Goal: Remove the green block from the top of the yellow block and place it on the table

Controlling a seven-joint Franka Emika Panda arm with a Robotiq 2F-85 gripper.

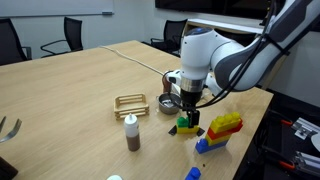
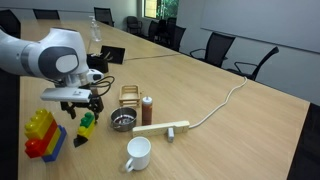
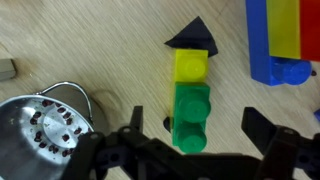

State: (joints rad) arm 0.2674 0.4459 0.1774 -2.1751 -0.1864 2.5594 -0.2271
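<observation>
The black two-finger claw [image 3: 200, 128] stands wide apart. In the wrist view its fingers [image 3: 262, 126] are on both sides of the small bright green studded plastic brick [image 3: 190, 118], with bare wood showing between each finger and the brick, so it holds nothing. The tips do not touch the large light-wood table [image 3: 100, 50].

In the first exterior view the claw [image 1: 190, 112] [image 2: 85, 108] covers a part of the green brick [image 1: 185, 123] [image 2: 88, 124]. The low yellow plastic brick [image 3: 190, 65] can be made out in both exterior views. The frame edge cuts off the big red, blue and yellow brick stack [image 3: 285, 40] and the round metal pot [image 3: 50, 125].

In the wrist view the green brick sits on one end of the yellow brick, and a dark triangular piece [image 3: 192, 35] follows. Their long axis runs from the claw away, across the line between the fingers.
</observation>
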